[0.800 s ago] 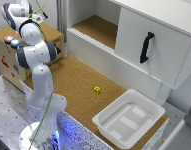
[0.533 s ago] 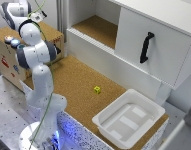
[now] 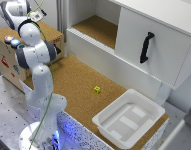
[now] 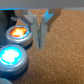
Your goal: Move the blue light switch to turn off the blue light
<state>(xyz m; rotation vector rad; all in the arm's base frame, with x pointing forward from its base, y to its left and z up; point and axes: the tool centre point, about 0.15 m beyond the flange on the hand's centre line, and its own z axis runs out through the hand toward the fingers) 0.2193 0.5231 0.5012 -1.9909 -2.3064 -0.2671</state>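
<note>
In the wrist view the blue light (image 4: 11, 56) glows bright cyan on the cork top of the wooden box (image 3: 52, 34). A reddish-orange dome (image 4: 19, 32) glows beside it. My gripper (image 4: 39, 44) hangs above the cork just beside both domes, its two grey fingers (image 4: 33, 27) pressed together with nothing between them. In the exterior view the blue light (image 3: 15, 43) and the reddish dome (image 3: 8, 38) sit near the box's front edge, and the arm hides my fingers. A small blue spot (image 3: 16, 68) shows on the box's front face; I cannot tell whether it is the blue light switch.
The arm's white links (image 3: 32, 52) stand in front of the box. A cork tabletop (image 3: 80, 75) carries a small yellow block (image 3: 97, 89) and a white tray (image 3: 127, 120). A white cabinet with a black handle (image 3: 146, 47) stands behind, with an open shelf (image 3: 97, 27).
</note>
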